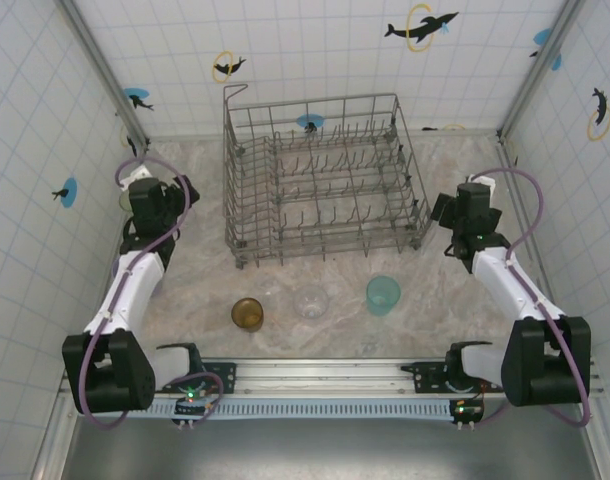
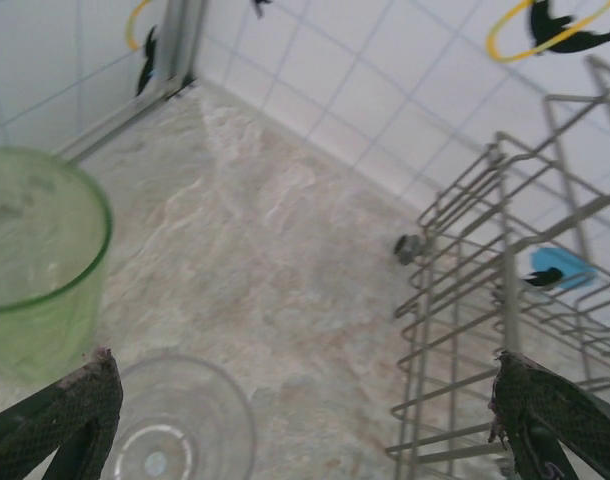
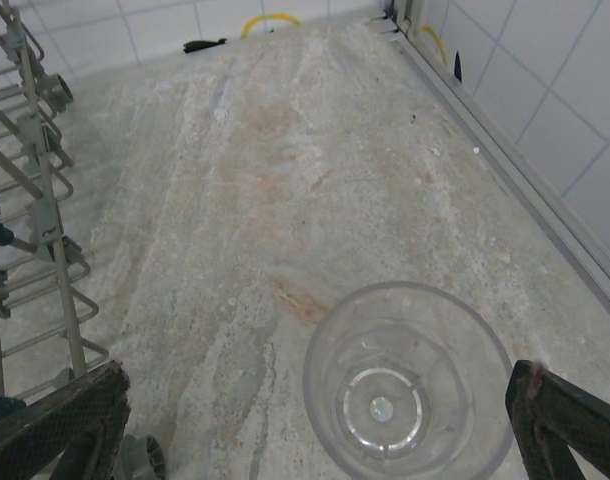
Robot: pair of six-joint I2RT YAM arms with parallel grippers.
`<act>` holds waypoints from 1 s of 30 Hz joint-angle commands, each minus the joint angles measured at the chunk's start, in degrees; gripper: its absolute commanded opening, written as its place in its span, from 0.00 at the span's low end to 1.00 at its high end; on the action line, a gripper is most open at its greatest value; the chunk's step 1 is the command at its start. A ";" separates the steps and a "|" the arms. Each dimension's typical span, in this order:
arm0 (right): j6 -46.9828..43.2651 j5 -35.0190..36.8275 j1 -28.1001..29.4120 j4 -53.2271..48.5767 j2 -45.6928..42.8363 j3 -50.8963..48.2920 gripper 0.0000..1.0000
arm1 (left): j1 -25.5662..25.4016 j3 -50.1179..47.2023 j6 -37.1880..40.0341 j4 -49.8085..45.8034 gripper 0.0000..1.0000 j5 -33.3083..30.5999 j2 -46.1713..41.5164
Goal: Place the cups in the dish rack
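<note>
The grey wire dish rack (image 1: 325, 180) stands at the back middle of the table with nothing in it. In a row before it stand an amber cup (image 1: 248, 314), a clear cup (image 1: 311, 301) and a teal cup (image 1: 382, 295). My left gripper (image 1: 151, 198) hangs open left of the rack. In the left wrist view a light green cup (image 2: 35, 260) stands upright at the left, a clear cup (image 2: 175, 430) sits by the left finger, and the open left gripper (image 2: 300, 400) holds nothing. My right gripper (image 1: 473, 212) is open right of the rack. Another upright clear cup (image 3: 405, 390) stands below the open right gripper's (image 3: 320, 400) fingers, untouched.
Tiled walls close in the marble-patterned table on three sides. The rack's corner wires (image 2: 505, 300) are close to my left gripper's right finger. The rack's side and wheels (image 3: 35, 220) lie to the left in the right wrist view. The arm bases sit on the front rail (image 1: 315, 378).
</note>
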 commanded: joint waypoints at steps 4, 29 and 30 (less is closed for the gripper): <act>1.46 -4.13 1.60 -10.23 -3.11 3.70 1.00 | -0.48 -0.86 2.49 -4.93 0.98 6.11 -2.53; 10.08 -8.27 23.31 -41.30 -16.05 2.93 0.88 | -0.94 -7.55 7.32 -6.52 0.98 7.55 -9.75; 10.53 -8.66 23.91 -41.51 -16.08 2.64 0.86 | -0.92 -7.41 7.34 -6.69 0.98 7.52 -9.75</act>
